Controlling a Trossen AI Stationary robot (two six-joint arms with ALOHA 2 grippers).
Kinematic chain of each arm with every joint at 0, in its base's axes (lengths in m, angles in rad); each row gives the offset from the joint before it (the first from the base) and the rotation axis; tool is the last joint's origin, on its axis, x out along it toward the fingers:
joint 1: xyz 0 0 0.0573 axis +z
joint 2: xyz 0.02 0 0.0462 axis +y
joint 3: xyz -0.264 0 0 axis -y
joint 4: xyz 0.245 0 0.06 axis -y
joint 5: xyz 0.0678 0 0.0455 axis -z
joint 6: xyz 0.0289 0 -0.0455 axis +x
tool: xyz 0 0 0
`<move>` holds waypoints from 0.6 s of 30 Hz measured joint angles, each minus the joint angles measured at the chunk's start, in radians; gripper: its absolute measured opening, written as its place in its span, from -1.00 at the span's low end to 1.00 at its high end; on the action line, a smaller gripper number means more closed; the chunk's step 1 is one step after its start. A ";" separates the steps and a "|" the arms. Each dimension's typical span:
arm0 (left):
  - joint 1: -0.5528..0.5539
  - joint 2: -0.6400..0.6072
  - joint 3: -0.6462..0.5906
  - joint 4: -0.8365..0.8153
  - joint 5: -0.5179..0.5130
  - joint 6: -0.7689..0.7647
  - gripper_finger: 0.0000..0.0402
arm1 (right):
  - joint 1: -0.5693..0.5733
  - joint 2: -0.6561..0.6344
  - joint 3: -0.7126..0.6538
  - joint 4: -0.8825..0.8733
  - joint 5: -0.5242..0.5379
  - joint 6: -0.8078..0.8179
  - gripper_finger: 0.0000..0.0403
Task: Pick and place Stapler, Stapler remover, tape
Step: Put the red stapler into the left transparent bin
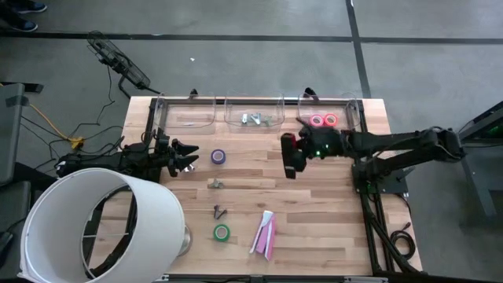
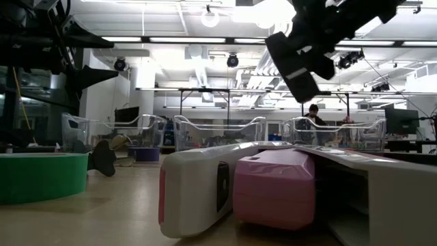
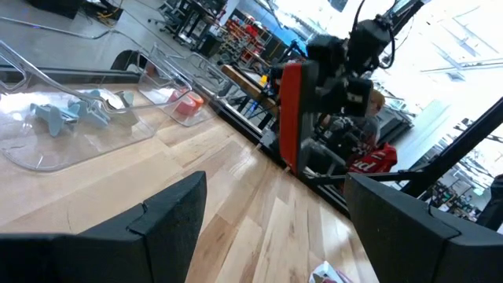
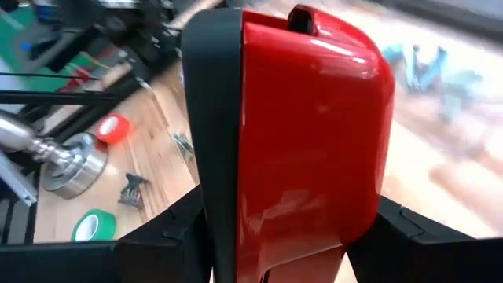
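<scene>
Stapler (image 1: 290, 156), red and black, is clamped in the right gripper (image 1: 292, 161) above the back half of the table (image 1: 330, 220), just in front of the row of clear bins. Its long axis runs roughly front to back over the wood, as the high view gives it, and it hangs tilted, nose down, in the low view. The left-hand bin (image 1: 189, 115) lies well off to the robot's left, so the carry would have to go sideways along the row; I judge that bin, which looks nearly bare, the likely target, though that is a guess. The right arm is stretched in from the table's right edge, wrist turned in toward the middle. In the right wrist view the two dark fingers (image 4: 169, 228) sit either side of the red body, holding it. The left gripper (image 1: 182, 156) waits at the left edge with its jaws wide, just beside the purple tape (image 1: 218, 156)
</scene>
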 joint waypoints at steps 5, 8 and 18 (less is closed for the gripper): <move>0.000 0.000 0.000 0.000 0.000 0.000 0.47 | -0.116 0.007 0.000 0.116 -0.161 -0.081 0.03; 0.000 0.000 0.000 0.000 0.000 0.000 0.47 | -0.181 0.010 0.000 0.168 -0.223 -0.091 0.03; 0.000 0.000 0.000 0.021 -0.067 0.000 0.47 | -0.263 0.049 0.137 0.176 -0.277 -0.160 0.03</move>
